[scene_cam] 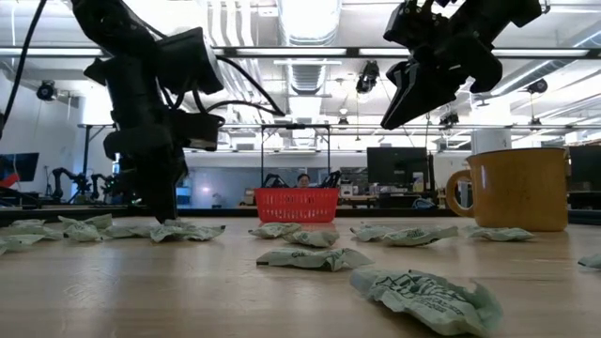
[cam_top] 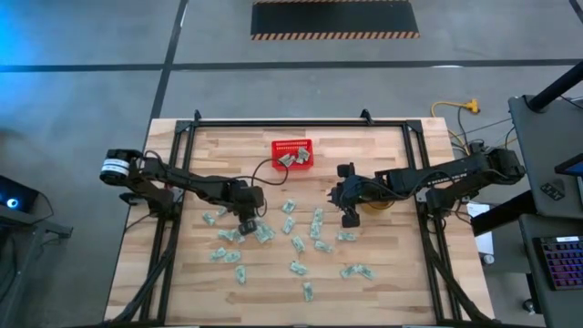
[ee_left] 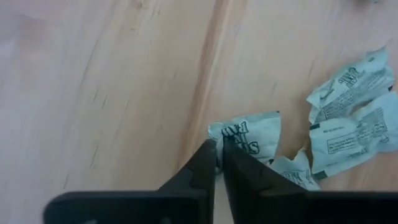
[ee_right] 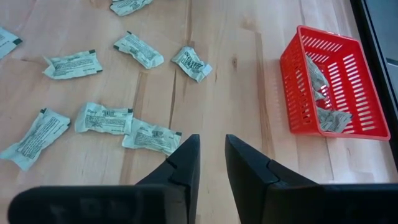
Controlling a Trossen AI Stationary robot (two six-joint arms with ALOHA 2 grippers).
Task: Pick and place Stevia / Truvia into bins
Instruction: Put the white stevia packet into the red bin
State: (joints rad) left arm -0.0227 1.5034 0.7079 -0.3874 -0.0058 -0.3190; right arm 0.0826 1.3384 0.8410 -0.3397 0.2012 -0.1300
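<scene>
- Left gripper (ee_left: 219,163) down at the tabletop, fingers pinched together on the near edge of a pale green Stevia sachet (ee_left: 252,135); in the high view, at about 8 o'clock from the red basket (cam_top: 292,153), amid the left-hand scatter.
- Grip thin: only the sachet's edge between the tips, most of the paper lying flat on the wooden table (ee_left: 112,81).
- Two more sachets (ee_left: 351,121) just beside the pinched one, at its 3 o'clock in the left wrist view, apart from the fingers.
- Right gripper (ee_right: 211,165) raised above the table, at roughly 4 o'clock from the basket, fingers slightly parted, holding nothing.
- Basket at 12 o'clock of the table, already carrying a few sachets; many others loose across the middle and near side.
- Yellow mug (scene_cam: 512,188) standing near the right arm, clear of the work.
- Step in hand, judged: the pick, just closed.
- Next, probably: straight lift to check the pinch holds, then carry toward 1 o'clock to above the basket and release.
- Risk: paper slipping from so shallow a bite.
</scene>
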